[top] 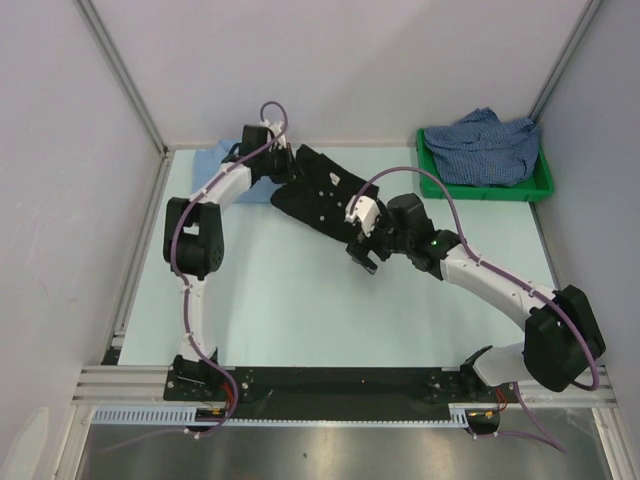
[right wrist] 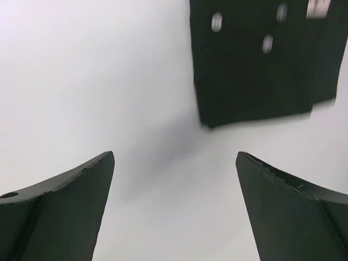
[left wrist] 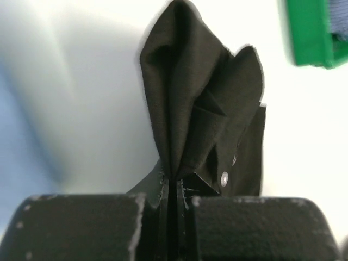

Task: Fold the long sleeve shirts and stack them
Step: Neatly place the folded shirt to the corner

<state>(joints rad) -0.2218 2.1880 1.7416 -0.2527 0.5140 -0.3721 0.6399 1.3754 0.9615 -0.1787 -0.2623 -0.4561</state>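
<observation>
Three shirts were in view and the light blue one looked already folded. The black shirt (top: 318,195) lay across the upper middle of the top view, partly resting on the table (top: 290,310), with pale buttons showing and a straight hem toward the centre of the frame. The left gripper (left wrist: 173,186) was clenched on a bunch of black cloth at the shirt's upper-left end. In the left wrist view the fabric rose out of the closed jaws in a tall pinched fold. The right gripper (right wrist: 175,160) was released, jaws wide apart, hovering just short of the shirt's lower corner with only bare table between its fingers. I judged that the black shirt, already folded into a rough rectangle, was being carried to the light blue one to be stacked.

The light blue shirt (top: 205,163) lay at the upper left, partly hidden under the left arm, and it looked already folded into a flat rectangle. The checked shirt (top: 485,145) sat crumpled in the green bin (top: 480,192) at the upper right. It had yet to be taken out, folded and stacked, and no stack showed anywhere.

Little stood in the way. The light blue shirt lay just beside the pinched end of the black one and might be dragged along with it. The right arm's purple cable (top: 400,172) arced over the black shirt's right edge.
</observation>
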